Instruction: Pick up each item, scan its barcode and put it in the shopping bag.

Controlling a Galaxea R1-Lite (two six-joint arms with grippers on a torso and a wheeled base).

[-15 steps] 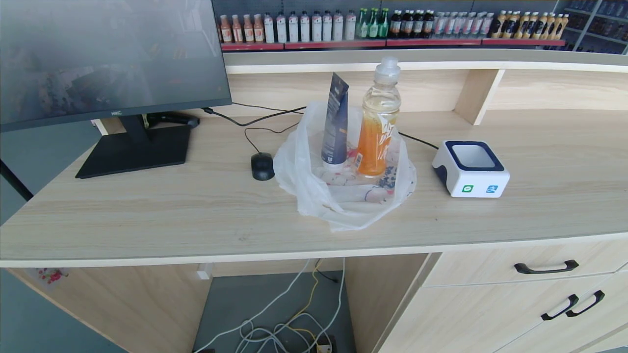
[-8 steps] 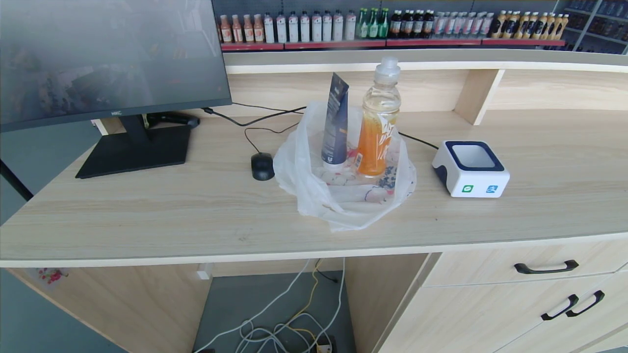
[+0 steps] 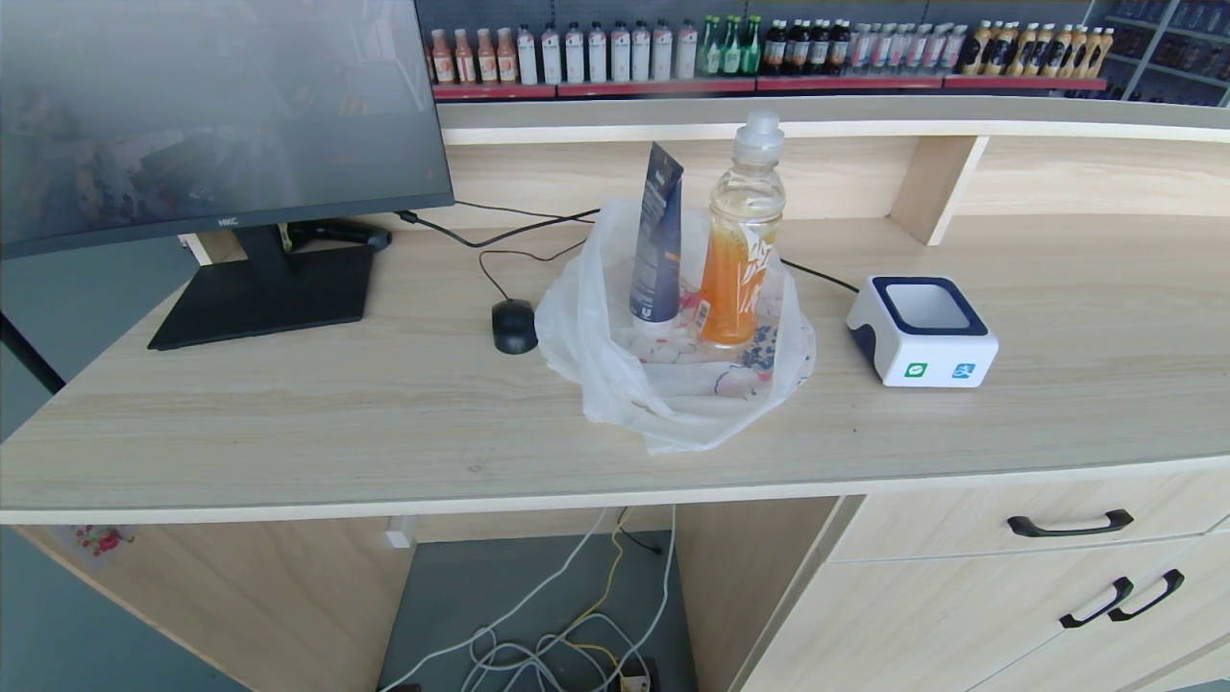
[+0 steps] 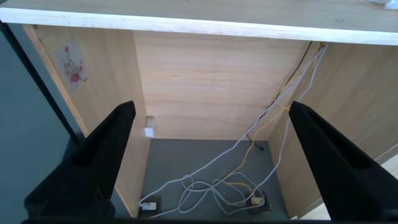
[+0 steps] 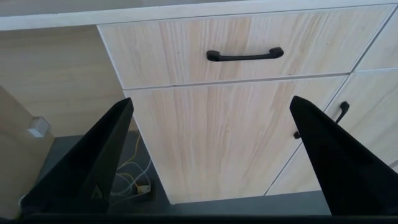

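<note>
Your left fingers (image 4: 93,168) and right fingers (image 5: 93,168) hang spread wide, empty, below the pale wooden counter (image 3: 288,413). Nothing has moved this past second: dark blue tube (image 3: 656,240) and orange drink bottle (image 3: 735,259) stand in the translucent white plastic shopping bag (image 3: 596,365) beside the white box scanner (image 3: 921,332), so bagging looks finished. The bag's bottom is unclear.

The pale wood-grain counter (image 3: 288,413) looks smooth and matt; the thin translucent white plastic shopping bag (image 3: 596,384) on it is crinkled and faintly shiny. Inside, the clear plastic bottle of orange drink (image 3: 735,279) is glossy, the dark plastic tube (image 3: 656,259) satin; at the bag's 3 o'clock, the white-and-navy plastic scanner box (image 3: 921,334) looks smooth.
</note>
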